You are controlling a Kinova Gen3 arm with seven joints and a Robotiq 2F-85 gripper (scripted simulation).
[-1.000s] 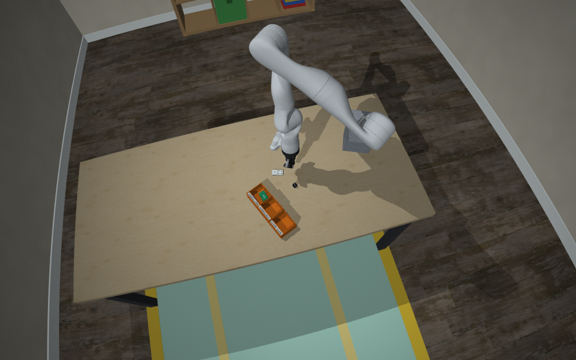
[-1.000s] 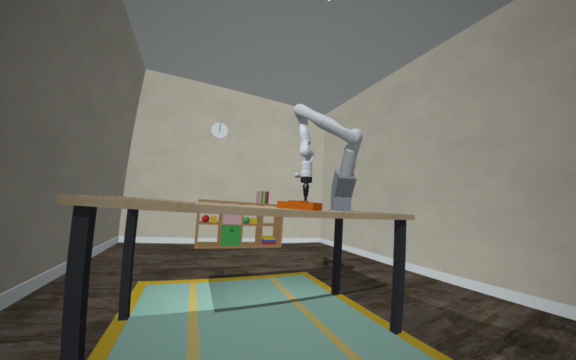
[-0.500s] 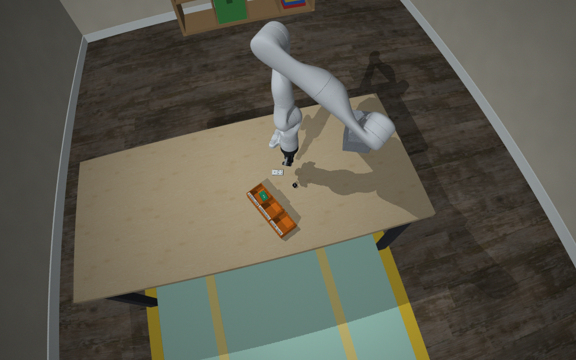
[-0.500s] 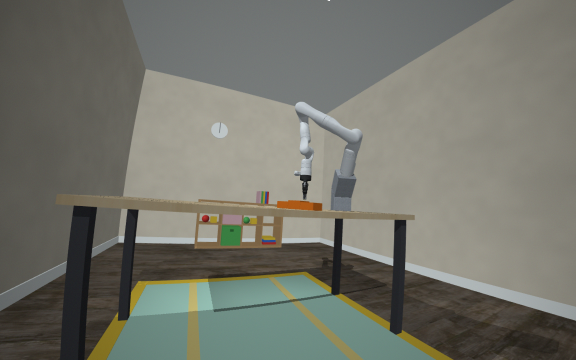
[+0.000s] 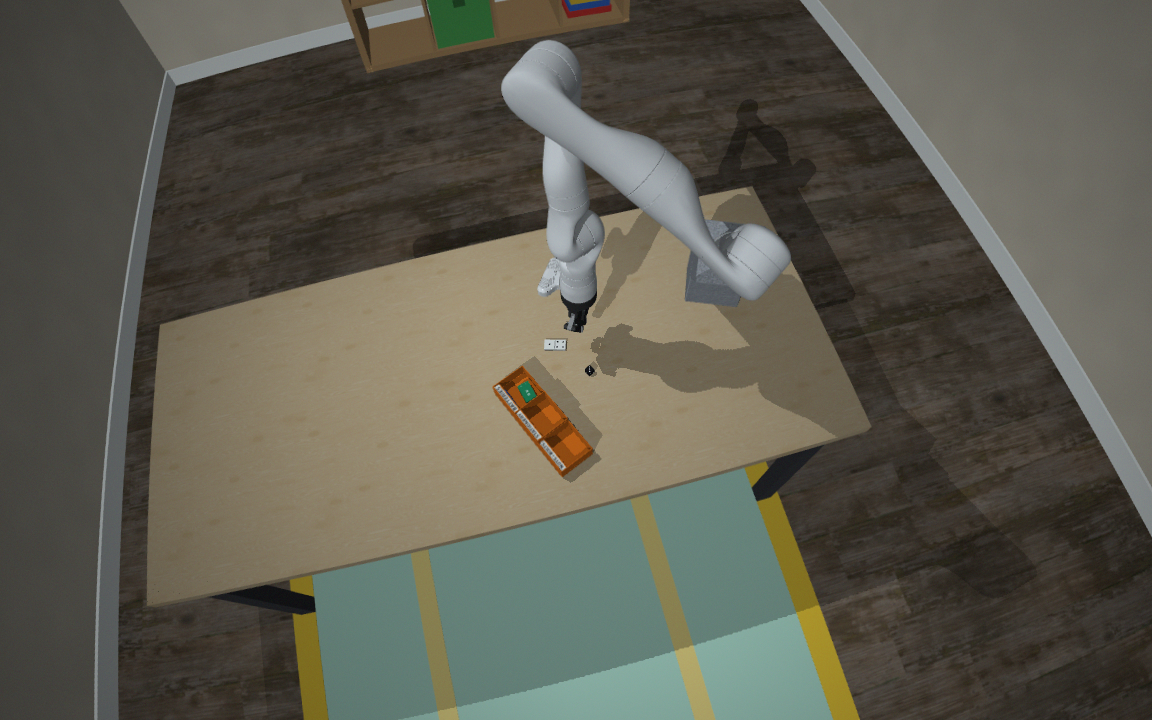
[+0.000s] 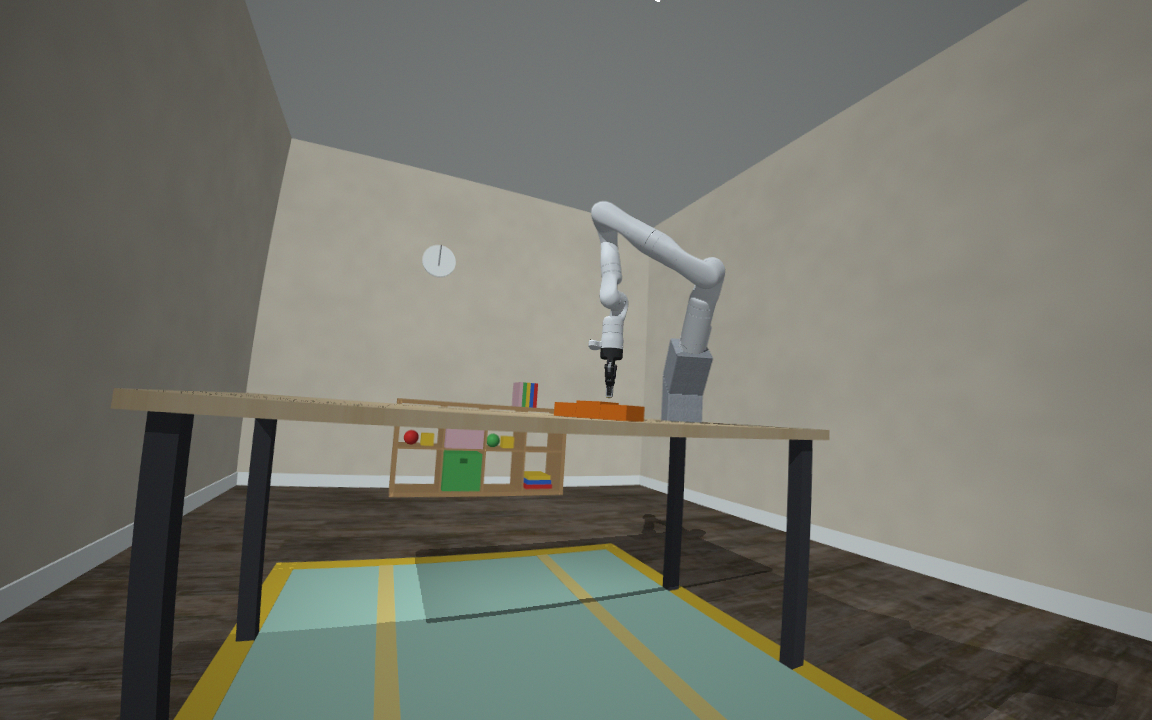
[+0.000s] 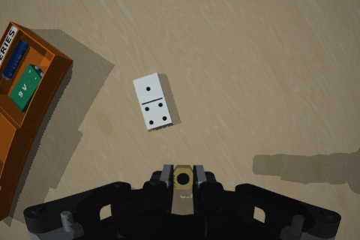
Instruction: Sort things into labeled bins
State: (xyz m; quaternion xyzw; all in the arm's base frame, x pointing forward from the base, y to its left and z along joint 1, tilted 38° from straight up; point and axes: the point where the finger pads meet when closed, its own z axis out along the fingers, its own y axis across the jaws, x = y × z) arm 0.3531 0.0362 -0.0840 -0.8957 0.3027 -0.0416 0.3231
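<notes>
In the top view, a white robot arm (image 5: 634,161) (image 6: 661,246) is seen bent over a wooden bench (image 5: 320,402) (image 6: 294,408) (image 7: 244,64), its end effector (image 5: 573,327) (image 6: 609,394) (image 7: 183,177) poised near a white domino (image 5: 555,343) (image 7: 152,101). The domino is laid flat outside the orange bins (image 5: 580,462) (image 6: 598,411) (image 7: 46,94), which are joined in a row of three. A green battery (image 5: 527,391) (image 7: 26,87) is contained in one end bin; the labels are too small to be read from here. A small black object (image 5: 590,369) is left on the bench between the end effector's side and the bins, its kind not discernible.

In the exterior view, the end effector is pointed downward above the bench, behind the orange bins as pictured. The bins are stood on the bench top, their contents hidden by their walls. A shelf unit (image 5: 526,29) (image 6: 393,465) is placed beyond the bench, and a round clock (image 6: 439,260) is mounted on the wall.

In the wrist view, the end effector is closed to a narrow gap on a brass-coloured nut (image 7: 176,178), whose round hole is turned toward the camera. One and four pips are shown on the domino, which is untouched. The green battery, marked "9 V," is housed beside a blue battery (image 7: 16,60) in the bin whose partly visible label (image 7: 7,41) is read as "ERIES."
</notes>
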